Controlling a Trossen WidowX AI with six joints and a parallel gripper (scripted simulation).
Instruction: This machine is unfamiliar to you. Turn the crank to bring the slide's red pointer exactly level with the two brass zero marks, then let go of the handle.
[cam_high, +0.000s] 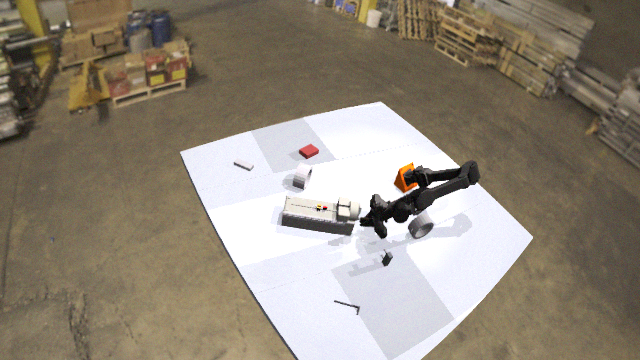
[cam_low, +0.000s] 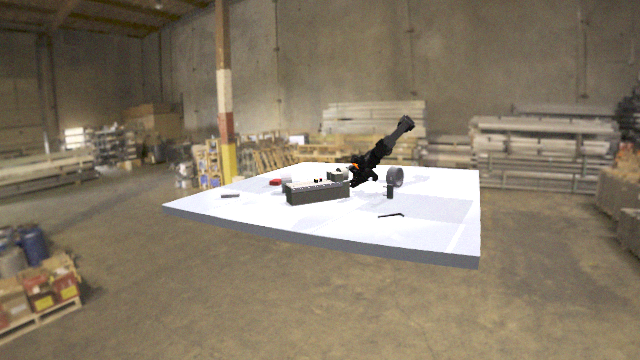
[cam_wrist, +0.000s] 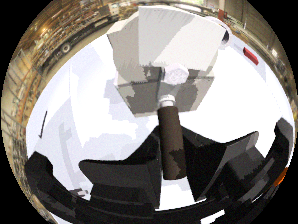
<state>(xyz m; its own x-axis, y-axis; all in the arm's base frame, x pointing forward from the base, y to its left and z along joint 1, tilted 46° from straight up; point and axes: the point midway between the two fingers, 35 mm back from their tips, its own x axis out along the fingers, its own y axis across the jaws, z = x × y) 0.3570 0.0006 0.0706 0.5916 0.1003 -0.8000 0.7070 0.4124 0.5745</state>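
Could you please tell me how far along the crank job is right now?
Done: the tool is shut on the dark crank handle at the machine's end. In hand: turning it; the red pointer sits on top of the slide beside a yellow mark, but the top view is too small to tell if they are level. Left: finish lining up, then let go of the handle.
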